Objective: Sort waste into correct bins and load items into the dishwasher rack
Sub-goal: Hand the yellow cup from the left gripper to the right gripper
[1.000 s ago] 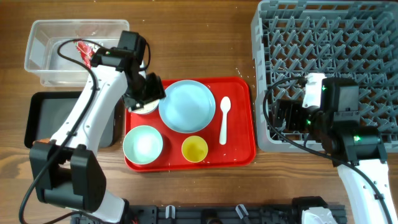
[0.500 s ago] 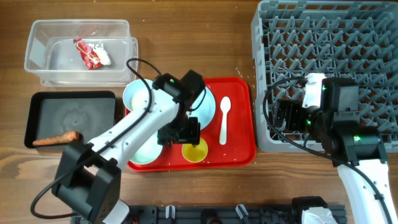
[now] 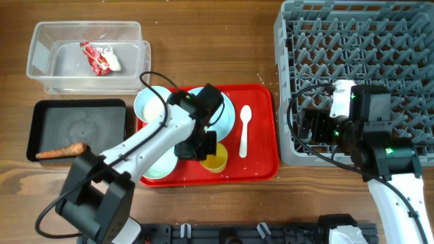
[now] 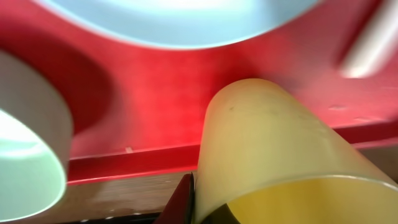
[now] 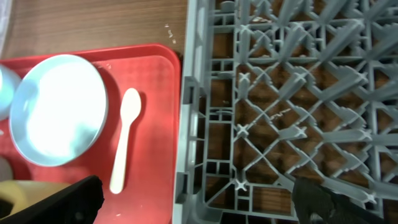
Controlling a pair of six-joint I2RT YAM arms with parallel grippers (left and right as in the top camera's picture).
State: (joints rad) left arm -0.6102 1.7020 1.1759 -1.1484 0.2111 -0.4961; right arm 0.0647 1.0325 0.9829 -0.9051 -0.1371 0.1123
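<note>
Cup (image 3: 215, 163) sits on the red tray (image 3: 261, 146) near the desk's front edge, with your left gripper (image 3: 195, 148) right on top of it. It has closed. Hold the wall squarely and lift clear of the bowl (image 4: 28, 168). Your right gripper (image 3: 310, 127) hovers wide open and empty by the rack (image 3: 352, 41).

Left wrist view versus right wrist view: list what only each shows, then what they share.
Only the left wrist: the mint bowl beside the yellow cup, seen close up. Only the right wrist: the grey rack and the open right gripper. Both: the red tray, the blue plate, the white spoon and the yellow cup.
</note>
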